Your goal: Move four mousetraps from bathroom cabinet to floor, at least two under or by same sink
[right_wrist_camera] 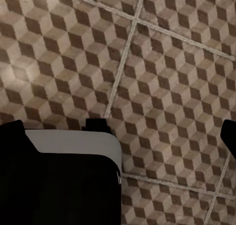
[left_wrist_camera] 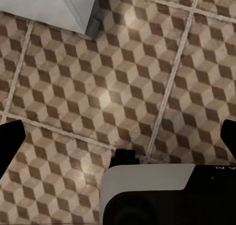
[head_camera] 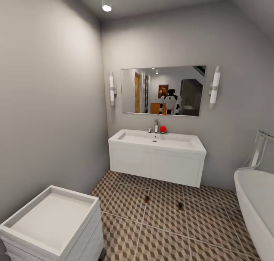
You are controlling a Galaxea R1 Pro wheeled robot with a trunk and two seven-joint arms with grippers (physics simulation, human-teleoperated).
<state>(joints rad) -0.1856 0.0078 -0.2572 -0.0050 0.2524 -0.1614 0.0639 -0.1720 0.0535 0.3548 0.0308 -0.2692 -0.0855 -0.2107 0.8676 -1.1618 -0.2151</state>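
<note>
Lying on the bathroom floor (head_camera: 160,230) near the sink (head_camera: 158,141) are two mousetraps (head_camera: 147,199), apart; both tools are spreading wide, holding nothing.

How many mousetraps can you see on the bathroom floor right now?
2. One mousetrap lies on the bathroom floor in front of the sink, toward its left half; the other mousetrap lies to its right. Others may be out of view.
</note>
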